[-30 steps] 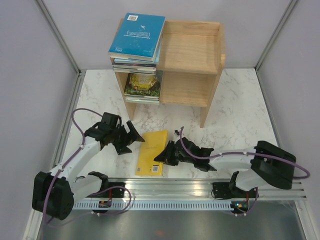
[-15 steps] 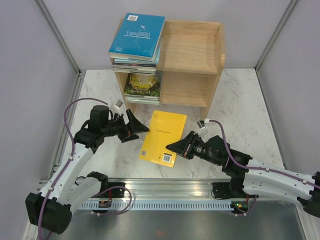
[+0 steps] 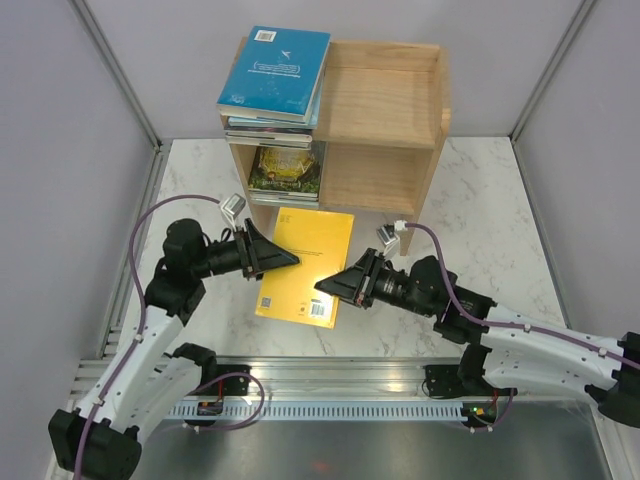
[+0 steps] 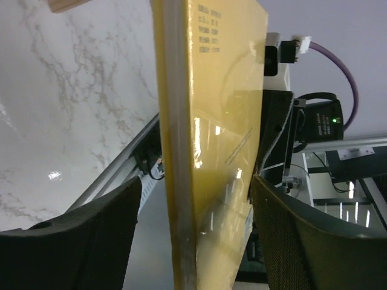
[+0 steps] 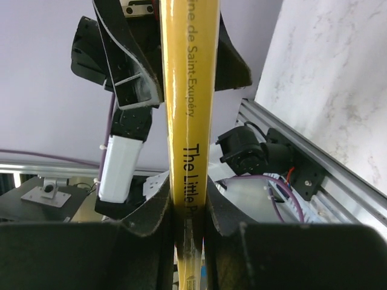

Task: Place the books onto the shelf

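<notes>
A yellow book (image 3: 305, 265) hangs tilted above the table, in front of the shelf (image 3: 390, 100). My right gripper (image 3: 330, 284) is shut on its spine (image 5: 187, 121), the pads pressed on both covers. My left gripper (image 3: 284, 258) straddles the opposite long edge of the yellow book (image 4: 211, 121); it is open, with a gap showing beside one finger (image 4: 91, 223). A stack of books with a teal cover (image 3: 275, 72) on top lies on the left of the shelf's upper tier. A green illustrated book (image 3: 287, 168) lies in the lower tier.
The right half of both shelf tiers (image 3: 385, 175) is bare wood. The marble tabletop (image 3: 480, 230) spreads around the shelf. A metal rail (image 3: 330, 375) with the arm bases runs along the near edge, and grey walls close in both sides.
My right gripper has lifted the yellow book off the table and carried it back toward the shelf. My left gripper has swung in over the book's far edge, its jaws narrowing.
</notes>
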